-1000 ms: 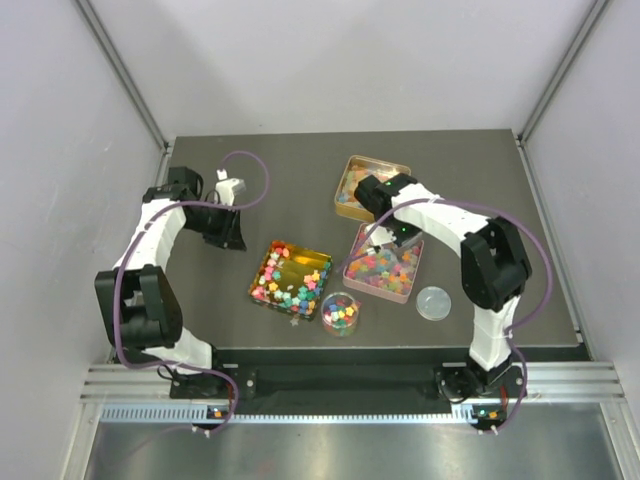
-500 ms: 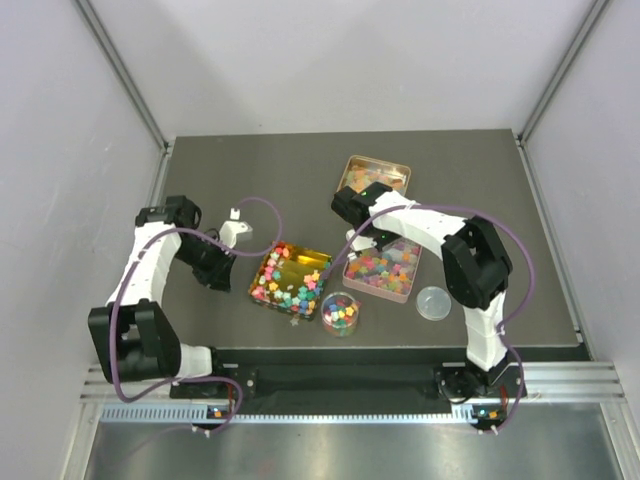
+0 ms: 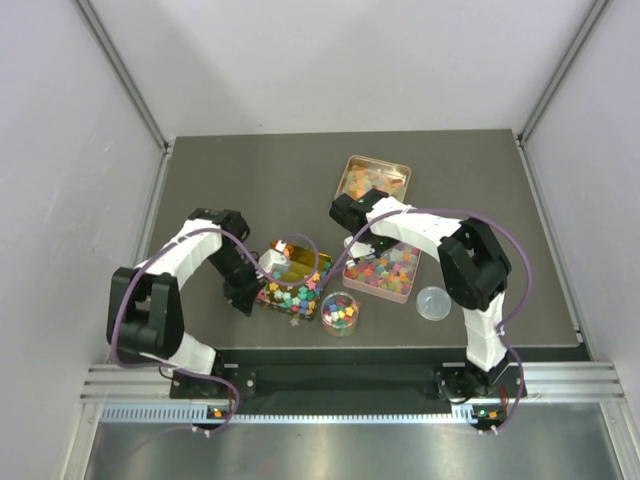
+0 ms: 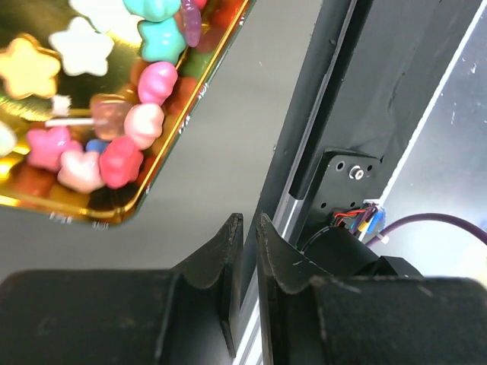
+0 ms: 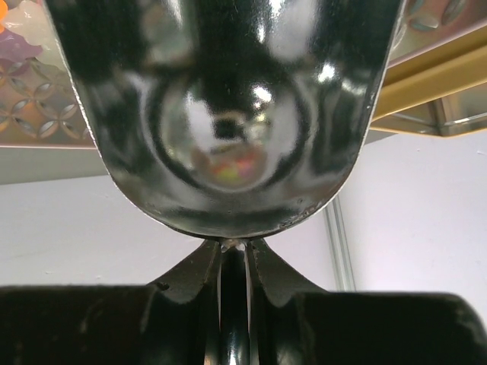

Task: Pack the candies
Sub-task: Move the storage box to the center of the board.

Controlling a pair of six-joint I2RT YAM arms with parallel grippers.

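The candies lie in three tins: star-shaped ones (image 4: 122,156) in the gold tin (image 3: 283,263), more in the pink tin (image 3: 350,270) and in the far gold tin (image 3: 375,181). A small clear cup (image 3: 341,313) holds some too. My left gripper (image 3: 247,292) hangs at the near-left corner of the gold tin (image 4: 156,186). In the left wrist view the left gripper (image 4: 249,222) has only a thin slit between its fingers, with nothing in it. My right gripper (image 3: 346,212) sits between the two right tins. The right gripper (image 5: 234,245) is shut on the handle of a shiny black spoon (image 5: 228,114).
A clear round lid (image 3: 434,302) lies right of the cup. The table's front edge and metal rail (image 4: 304,182) run just beside the left gripper. Grey walls close in both sides and the back.
My left gripper swung from the back left down to the gold tin's near-left corner and its jaws narrowed. The right gripper with the spoon shifted slightly left, still between the two right tins.
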